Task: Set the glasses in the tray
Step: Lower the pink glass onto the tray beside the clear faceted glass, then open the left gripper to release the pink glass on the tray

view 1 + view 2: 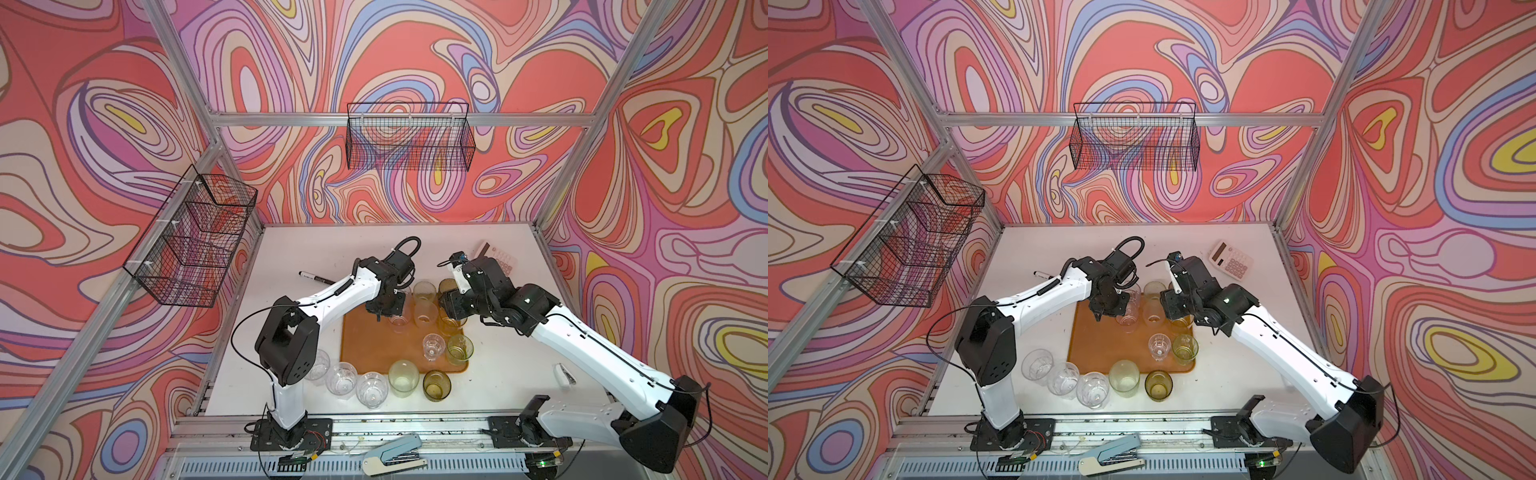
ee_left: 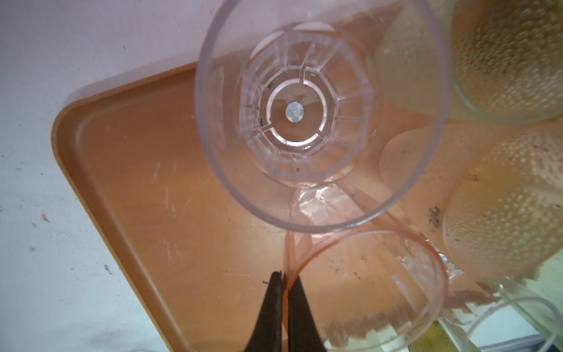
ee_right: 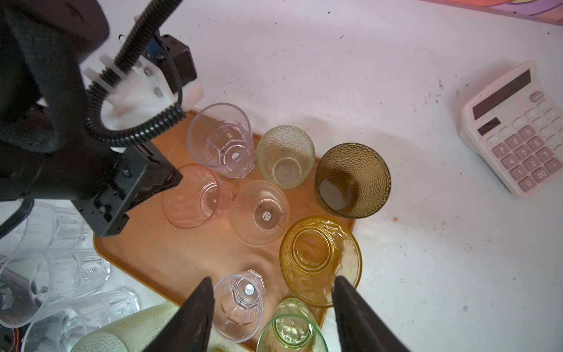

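The left gripper [image 2: 283,275] pinches the rim of a pink transparent tumbler [image 2: 365,289] beside the bare left stretch of the flat orange-brown tray [image 1: 361,345], while the right gripper [image 3: 273,279] hangs spread wide over its crowded side.

Several glasses [image 1: 1185,348] on orange tray [image 1: 1096,345]

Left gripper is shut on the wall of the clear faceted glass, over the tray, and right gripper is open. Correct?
Not quite. The left gripper is shut on the wall of the pink glass, not the clear faceted glass, which stands free beside it. The left wrist view shows this. The rest holds: it is over the tray, and the right gripper is open.
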You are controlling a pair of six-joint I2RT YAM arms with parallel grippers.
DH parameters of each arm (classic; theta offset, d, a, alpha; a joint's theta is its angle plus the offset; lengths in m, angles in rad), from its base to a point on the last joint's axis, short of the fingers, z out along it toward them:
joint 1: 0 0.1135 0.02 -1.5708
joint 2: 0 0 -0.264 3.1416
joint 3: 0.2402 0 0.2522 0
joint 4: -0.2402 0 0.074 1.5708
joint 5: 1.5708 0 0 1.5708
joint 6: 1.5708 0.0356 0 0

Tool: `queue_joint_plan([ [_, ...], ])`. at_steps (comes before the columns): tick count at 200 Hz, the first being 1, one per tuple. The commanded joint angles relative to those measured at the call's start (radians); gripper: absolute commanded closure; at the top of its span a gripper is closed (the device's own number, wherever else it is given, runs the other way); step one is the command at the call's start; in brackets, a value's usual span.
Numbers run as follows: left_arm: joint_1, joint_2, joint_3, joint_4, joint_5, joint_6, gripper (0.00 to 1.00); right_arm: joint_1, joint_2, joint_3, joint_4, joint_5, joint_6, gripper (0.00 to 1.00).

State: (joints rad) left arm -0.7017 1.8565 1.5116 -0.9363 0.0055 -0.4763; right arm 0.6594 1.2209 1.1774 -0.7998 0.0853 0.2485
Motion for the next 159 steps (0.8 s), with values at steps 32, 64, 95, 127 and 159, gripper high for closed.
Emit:
queue_joint_plan([
  [32,-0.005,0.015,-0.032,0.014,-0.007,-0.021,1.00,-0.004,-0.002,-0.001,-0.001,0.004,0.002,0.35],
  [64,-0.006,0.015,-0.042,0.020,-0.007,-0.024,1.00,-0.004,-0.001,-0.004,0.000,0.001,0.001,0.35],
  [95,-0.005,0.019,-0.039,0.022,-0.017,-0.024,1.00,-0.005,-0.002,-0.004,0.000,0.000,0.003,0.36],
  [127,-0.005,0.020,-0.039,0.037,0.001,-0.028,1.00,-0.005,-0.005,-0.004,-0.004,0.002,0.002,0.35],
  [159,-0.005,0.027,-0.031,0.024,-0.017,-0.026,1.00,-0.004,-0.008,-0.005,-0.004,0.002,0.003,0.36],
])
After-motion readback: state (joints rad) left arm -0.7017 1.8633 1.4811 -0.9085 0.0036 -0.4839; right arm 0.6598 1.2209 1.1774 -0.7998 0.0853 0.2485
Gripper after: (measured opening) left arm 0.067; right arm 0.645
